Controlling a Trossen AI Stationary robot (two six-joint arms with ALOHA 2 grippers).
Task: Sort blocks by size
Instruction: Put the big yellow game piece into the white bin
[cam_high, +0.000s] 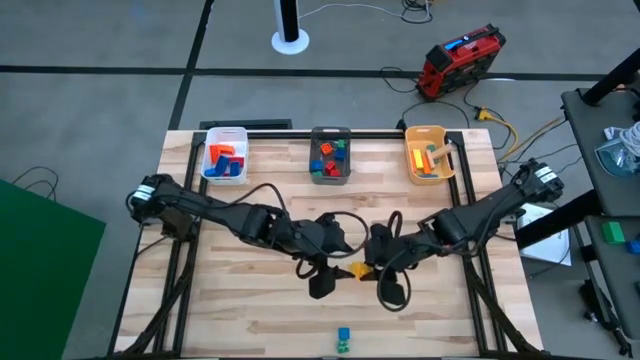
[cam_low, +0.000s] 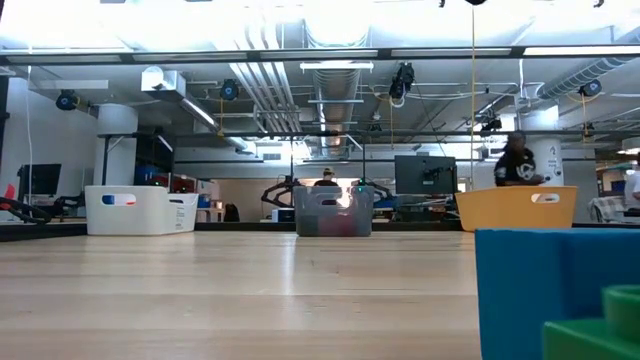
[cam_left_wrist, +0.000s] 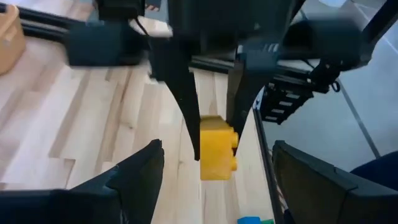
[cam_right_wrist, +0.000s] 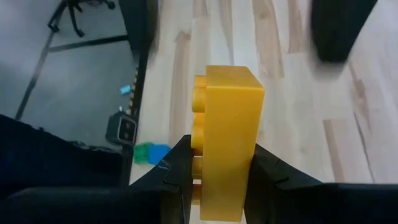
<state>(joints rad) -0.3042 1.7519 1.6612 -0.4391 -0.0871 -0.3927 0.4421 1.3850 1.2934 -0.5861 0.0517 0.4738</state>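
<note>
The right gripper (cam_right_wrist: 221, 171) is clamped on a yellow block (cam_right_wrist: 229, 140), its two fingers pressing the brick's studded face and the face opposite while the studs face sideways; in the high view it hangs over the middle of the table (cam_high: 250, 315), with the brick a small yellow spot between the two arms. The left gripper (cam_left_wrist: 214, 180) sits just opposite with its jaws spread, holding nothing, and its wrist camera looks straight at the held brick.

Three bins stand along the far edge: a white bin (cam_high: 225, 155), a grey bin (cam_high: 331, 155) and an orange bin (cam_high: 430, 153), each already holding blocks; a blue and green block (cam_high: 343, 341) lies alone near the front edge.

The step in hand looks like carrying the yellow brick to its bin, or passing it across to the left arm; which one cannot be told. To do it well the right arm should keep its grip square on the brick, stay clear of the loose cables, and let go only when the brick is low inside the bin or, if it is being passed, when the left gripper has hold of it.
</note>
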